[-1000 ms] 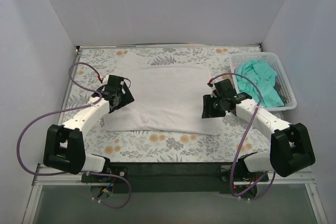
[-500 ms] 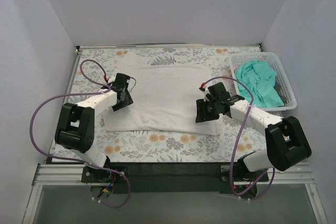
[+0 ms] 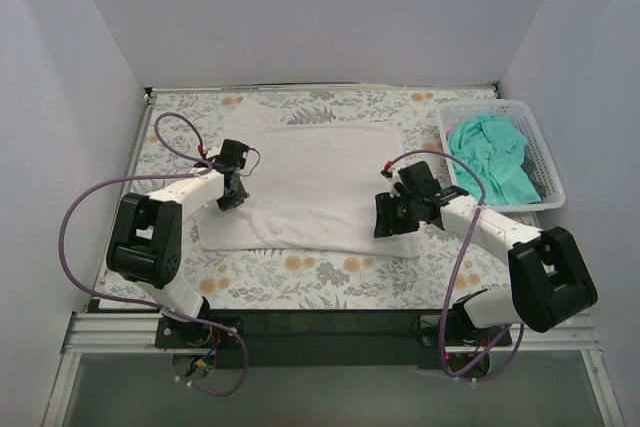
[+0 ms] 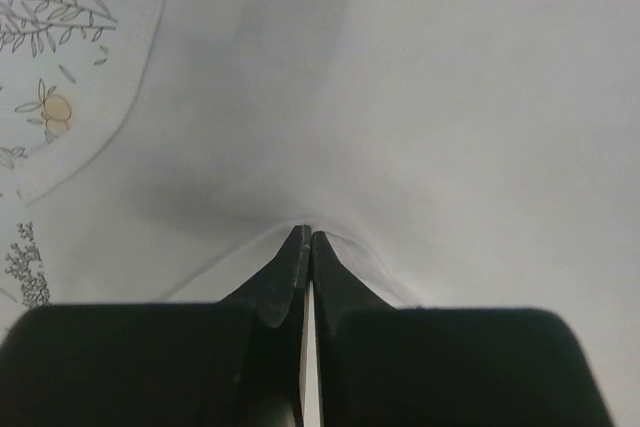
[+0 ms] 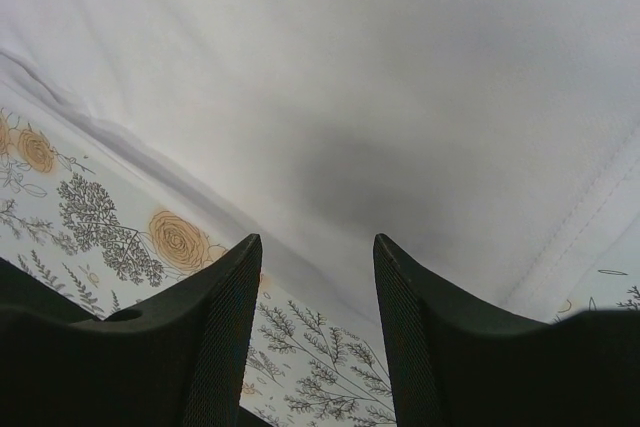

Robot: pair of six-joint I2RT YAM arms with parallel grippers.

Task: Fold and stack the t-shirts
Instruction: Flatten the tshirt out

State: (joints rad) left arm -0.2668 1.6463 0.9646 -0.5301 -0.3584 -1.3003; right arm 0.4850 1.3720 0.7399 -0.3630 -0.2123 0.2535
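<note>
The white t-shirt [image 3: 310,182] lies spread flat in the middle of the table. My left gripper [image 3: 228,199] sits at its left edge; in the left wrist view the gripper [image 4: 305,232] is shut, with a ridge of white cloth [image 4: 450,97] pinched at the tips. My right gripper [image 3: 385,222] hovers open over the shirt's near right corner; in the right wrist view the gripper [image 5: 315,242] straddles the shirt's hem [image 5: 350,67] with nothing between the fingers. The teal-green t-shirt [image 3: 495,157] lies crumpled in the basket.
A white lattice basket [image 3: 552,197] stands at the right edge of the table. A floral tablecloth [image 3: 300,272] covers the table, and grey walls close in on the left, right and back. Purple cables loop beside both arms.
My left gripper has closed on the white shirt's left edge, and its arm has come down. The right gripper has shifted a little left and nearer, staying open.
</note>
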